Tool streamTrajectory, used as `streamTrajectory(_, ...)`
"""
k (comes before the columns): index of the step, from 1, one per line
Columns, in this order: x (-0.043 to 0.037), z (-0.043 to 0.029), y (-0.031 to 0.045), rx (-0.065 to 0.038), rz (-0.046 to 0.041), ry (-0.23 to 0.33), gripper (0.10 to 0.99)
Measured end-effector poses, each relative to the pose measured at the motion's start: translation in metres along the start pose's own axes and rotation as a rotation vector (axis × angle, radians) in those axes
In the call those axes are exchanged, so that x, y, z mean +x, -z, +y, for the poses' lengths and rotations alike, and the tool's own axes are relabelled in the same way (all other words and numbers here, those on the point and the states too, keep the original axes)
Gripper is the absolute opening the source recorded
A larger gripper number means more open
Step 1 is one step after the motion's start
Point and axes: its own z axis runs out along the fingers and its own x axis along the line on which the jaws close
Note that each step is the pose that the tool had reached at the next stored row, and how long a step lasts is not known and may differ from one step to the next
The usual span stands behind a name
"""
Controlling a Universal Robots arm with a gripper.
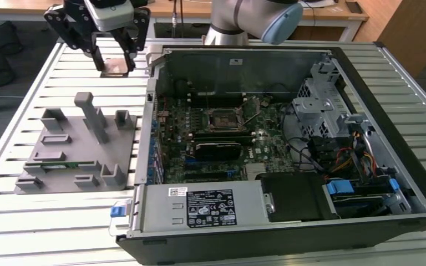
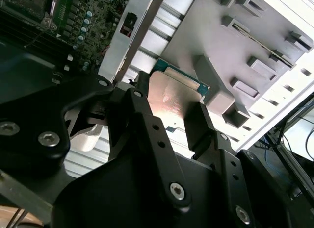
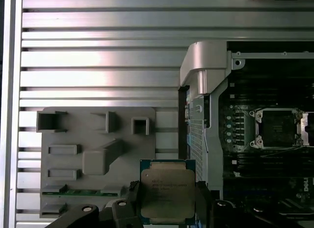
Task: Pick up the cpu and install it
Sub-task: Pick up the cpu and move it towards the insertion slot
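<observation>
The pincer [image 1: 113, 62] is hanging over the slatted metal worktop [image 1: 42, 83], at the far part of it on the exterior view's left. It is closed on the cpu [image 1: 115, 67]. Its two black fingers [image 3: 133, 201] are pressing on two opposite edges of the chip, and the jaws are only as far open as the chip is wide. In both wrist views the cpu [image 3: 168, 190] is sitting flat between the fingers, with its silvery metal top facing the first wrist camera and a thin green rim showing around it. In the second wrist view the chip [image 2: 171, 98] is catching a warm reflection of light, and one finger [image 2: 198, 125] is lying against its side.

The cpu is held in the air, touching neither the worktop nor the grey fixture [image 1: 76, 149]. The fixture is lying on the worktop on the exterior view's left of the open computer case [image 1: 390, 83], and a long green memory stick [image 3: 81, 192] is resting in one of its slots. In the exterior view the cpu is beyond the far end of the fixture, near the far corner of the case. The black square socket [image 1: 224, 117] is in the middle of the motherboard [image 1: 272, 149] inside the case, well apart from the chip.
</observation>
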Motion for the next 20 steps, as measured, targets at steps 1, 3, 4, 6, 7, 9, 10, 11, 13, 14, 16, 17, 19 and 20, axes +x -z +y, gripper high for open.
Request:
streamTrajectory(1,-0.0011,0.0000,0.0000,0.000,0.0000,0.000,0.533)
streamTrajectory(3,-0.0034,0.0000,0.0000,0.000,0.0000,0.000,0.533)
streamTrajectory(4,-0.0045,0.0001,0.0000,0.000,0.0000,0.000,0.533)
streamTrajectory(6,-0.0070,0.0001,0.0000,0.000,0.0000,0.000,0.533)
streamTrajectory(7,-0.0085,0.0001,0.0000,0.000,-0.0001,0.000,0.533)
streamTrajectory(9,-0.0109,0.0002,0.0000,0.000,0.0000,0.000,0.533)
streamTrajectory(10,-0.0117,0.0002,0.0000,0.000,0.0000,0.000,0.533)
streamTrajectory(11,-0.0126,0.0002,-0.0001,0.000,0.0000,0.000,0.533)
streamTrajectory(13,-0.0155,0.0003,-0.0002,0.000,0.0000,0.000,0.533)
streamTrajectory(14,-0.0179,0.0004,-0.0003,0.000,0.0000,0.000,0.533)
streamTrajectory(16,-0.0229,0.0005,-0.0006,0.000,-0.0001,0.000,0.533)
streamTrajectory(17,-0.0254,0.0006,-0.0007,0.000,0.0000,0.000,0.533)
streamTrajectory(19,-0.0296,0.0007,-0.0009,0.000,-0.0001,0.000,0.533)
streamTrajectory(20,-0.0308,0.0007,-0.0010,0.000,0.0000,0.000,0.533)
